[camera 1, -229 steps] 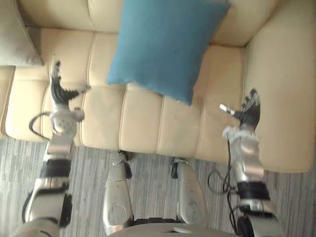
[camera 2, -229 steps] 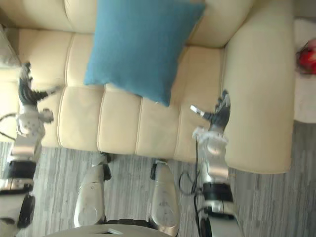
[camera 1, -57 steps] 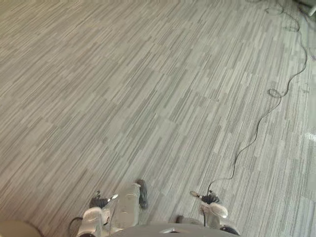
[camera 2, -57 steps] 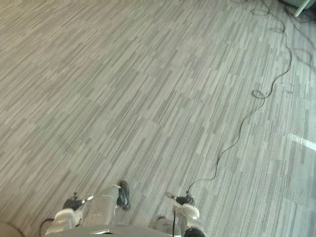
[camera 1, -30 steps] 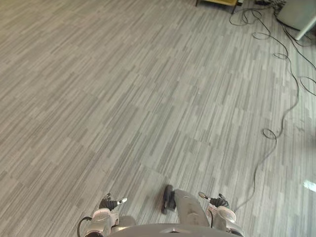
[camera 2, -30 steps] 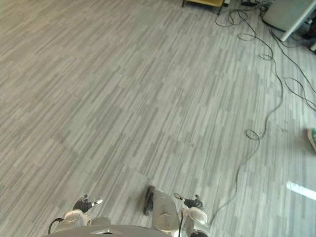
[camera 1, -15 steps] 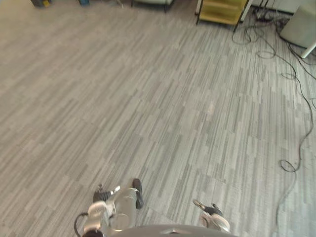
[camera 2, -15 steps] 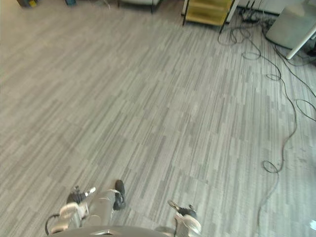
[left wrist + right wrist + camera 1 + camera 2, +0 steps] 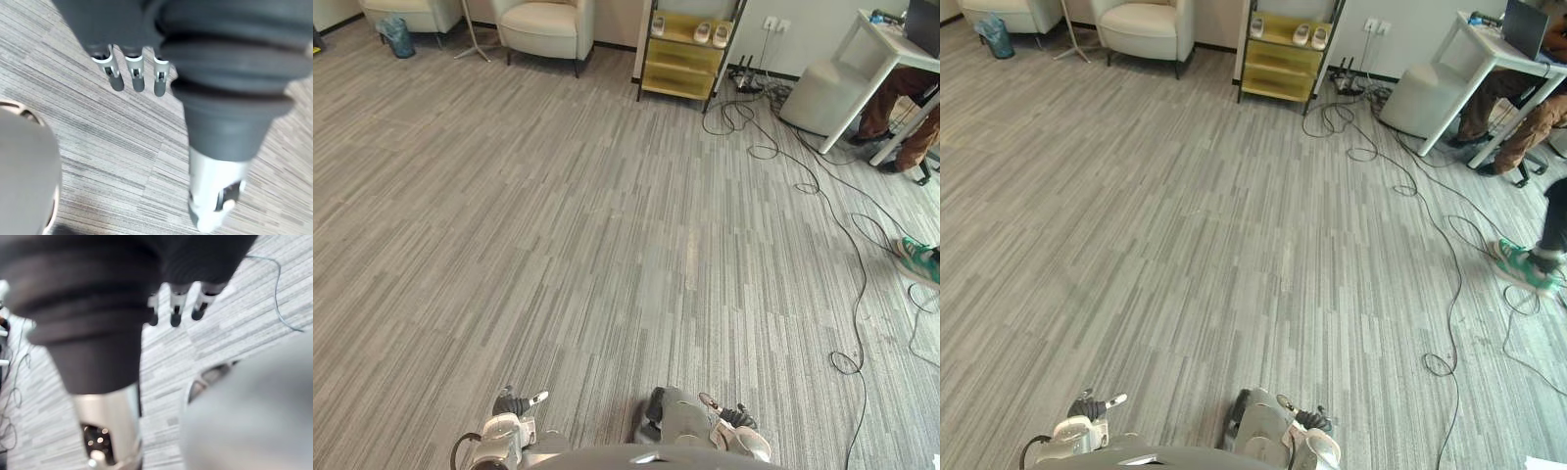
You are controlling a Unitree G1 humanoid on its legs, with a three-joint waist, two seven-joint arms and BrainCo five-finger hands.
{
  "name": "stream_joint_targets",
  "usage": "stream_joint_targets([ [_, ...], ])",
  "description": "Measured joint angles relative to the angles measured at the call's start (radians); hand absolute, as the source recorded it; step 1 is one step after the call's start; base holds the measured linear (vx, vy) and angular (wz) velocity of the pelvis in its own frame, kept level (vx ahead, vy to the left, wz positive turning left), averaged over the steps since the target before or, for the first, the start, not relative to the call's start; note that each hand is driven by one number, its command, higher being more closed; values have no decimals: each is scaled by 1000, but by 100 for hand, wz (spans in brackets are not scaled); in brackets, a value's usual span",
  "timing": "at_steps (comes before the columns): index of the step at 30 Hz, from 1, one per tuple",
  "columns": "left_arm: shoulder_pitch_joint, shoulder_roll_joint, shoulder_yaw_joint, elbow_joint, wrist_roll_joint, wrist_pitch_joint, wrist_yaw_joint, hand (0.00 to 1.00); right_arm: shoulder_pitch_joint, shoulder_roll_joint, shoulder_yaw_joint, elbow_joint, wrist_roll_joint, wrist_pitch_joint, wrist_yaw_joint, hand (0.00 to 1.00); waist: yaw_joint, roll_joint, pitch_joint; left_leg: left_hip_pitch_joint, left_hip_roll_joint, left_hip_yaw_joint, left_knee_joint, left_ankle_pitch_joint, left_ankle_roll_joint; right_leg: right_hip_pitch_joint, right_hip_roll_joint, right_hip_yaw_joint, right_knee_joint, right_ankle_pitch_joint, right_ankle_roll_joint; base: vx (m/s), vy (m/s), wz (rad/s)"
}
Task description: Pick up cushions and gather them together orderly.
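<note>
Left hand [image 9: 507, 403] and right hand [image 9: 732, 419] hang low and apart, fingers [image 9: 117, 78] straight and loose, holding nothing (a carry for walking, I'd judge). Ahead is grey carpet [image 9: 607, 215] with a cream armchair [image 9: 548, 24] beyond. Where the cushions lie, I cannot tell.

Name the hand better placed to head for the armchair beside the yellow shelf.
Left, narrowly: the left hand and right hand both hang open and empty over the carpet, but the armchair stands far ahead toward the robot's left.
</note>
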Motion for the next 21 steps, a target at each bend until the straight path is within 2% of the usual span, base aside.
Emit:
stream_joint_targets([
  [1,2,-5,0,8,0,0,1,0,0,-1,-5,-1,0,0,0,0,-6,8,3,43,9,-9,-28,2,-8,11,13,8,-51,102,2,433,-191,26],
  [2,2,-8,2,12,-1,0,1,0,-1,-2,-4,-2,-1,1,0,0,-6,15,3,59,15,-14,-44,4,-12,18,25,16,-53,152,-17,564,-253,20],
  [3,0,-17,4,24,0,-2,1,0,-8,-3,-6,-9,0,-1,1,0,-5,26,7,81,31,-41,-68,22,-32,23,48,30,-11,179,-80,441,-207,7],
  [5,-7,-41,4,31,1,-3,0,0,-23,-18,-25,-9,0,-5,1,0,-5,58,10,92,56,-99,-47,83,-55,-17,49,28,150,48,-98,533,-288,3],
  [7,-1,-51,18,28,0,-3,0,0,-23,-25,-43,-8,0,-4,0,0,-9,90,6,43,104,-180,143,133,-56,16,73,14,213,-40,-98,546,-307,-9],
  [8,5,-64,44,18,-2,-4,-8,0,-21,-27,-40,-9,0,-3,0,0,-8,115,3,-38,138,-244,368,240,-49,66,108,11,211,-85,-108,659,-286,-35],
  [9,14,-71,48,6,-2,-5,-14,0,-19,-38,-29,-8,0,-4,1,0,-12,138,2,-123,166,-292,572,361,-75,123,143,19,188,-114,-116,539,-175,-46],
  [11,16,-73,52,-2,-4,-8,-16,0,-16,-42,-27,-5,0,-2,2,0,-10,139,5,-218,199,-293,790,354,-74,195,178,41,155,-146,-130,481,-91,-41],
  [12,18,-73,65,-21,-4,-8,-16,0,-13,-42,-21,-3,0,-1,1,0,-3,139,8,-267,218,-264,898,321,-55,270,199,63,117,-162,-129,625,-114,-46],
  [13,25,-72,69,-45,-4,-8,-15,0,0,-43,-3,5,0,2,-1,0,5,125,14,-325,219,-235,950,275,-33,359,208,82,59,-170,-123,489,-82,-42],
  [15,35,-70,67,-80,-4,-12,-14,0,4,-46,11,31,3,2,-2,0,17,111,9,-420,199,-193,903,220,-34,453,208,105,-25,-162,-103,504,-50,-38],
  [17,34,-70,61,-105,-4,-13,-13,0,1,-48,22,31,8,4,-3,0,25,108,12,-512,174,-143,746,173,-26,527,204,131,-106,-150,-81,476,31,-38],
  [18,31,-70,57,-119,-5,-13,-12,0,-1,-44,28,37,9,6,-4,0,30,93,20,-524,126,-100,518,166,-23,570,182,142,-142,-143,-69,523,126,-41],
  [19,31,-70,50,-128,-4,-13,-10,0,-1,-40,27,35,8,6,-4,0,37,86,24,-520,78,-83,285,194,-17,593,160,154,-157,-145,-66,537,159,-40],
  [20,31,-69,45,-130,-4,-14,-10,0,0,-39,27,35,8,6,-4,0,40,84,26,-519,55,-83,170,228,-19,605,150,158,-166,-148,-61,519,213,-42],
  [21,31,-71,41,-131,-5,-16,-11,0,5,-39,26,35,7,5,-4,0,50,85,25,-520,21,-90,-28,309,-29,633,141,178,-187,-160,-44,636,299,-64],
])
